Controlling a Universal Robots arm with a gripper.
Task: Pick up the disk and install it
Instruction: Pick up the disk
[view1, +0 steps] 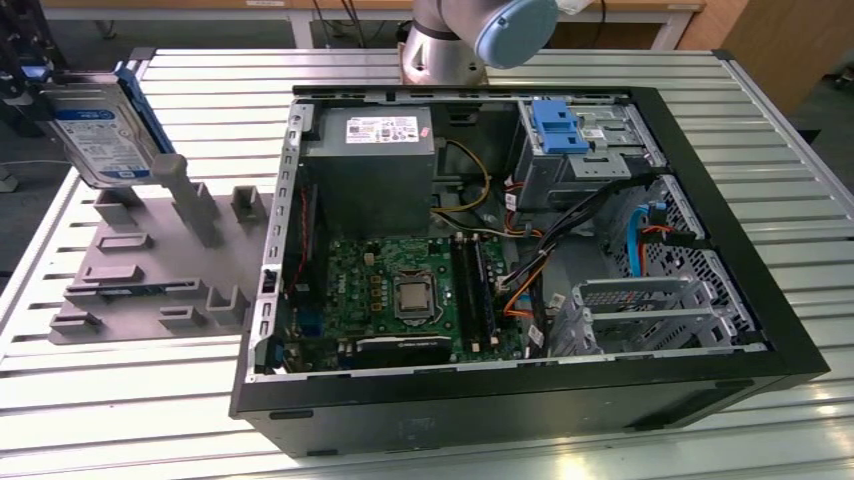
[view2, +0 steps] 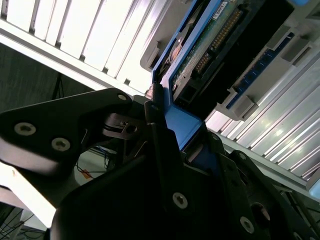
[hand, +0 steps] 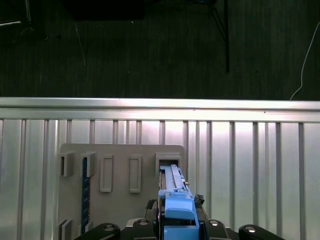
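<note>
In the upper left of the exterior view, the disk (view1: 100, 130) stands on its edge over the grey block (view1: 147, 260). I cannot tell if they touch. The end effector (view2: 182, 127) is pinched tight on its blue frame (hand: 177, 207). I think the disk is hard, a bit heavy and easy to break, so the frame looks like the safest place to hold. On the right, the open computer case (view1: 534, 250) sits on the tabletop (view1: 134, 400).

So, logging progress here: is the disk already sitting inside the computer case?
No: the disk is at the grey fixture block on the exterior view's left, outside the open computer case.
</note>
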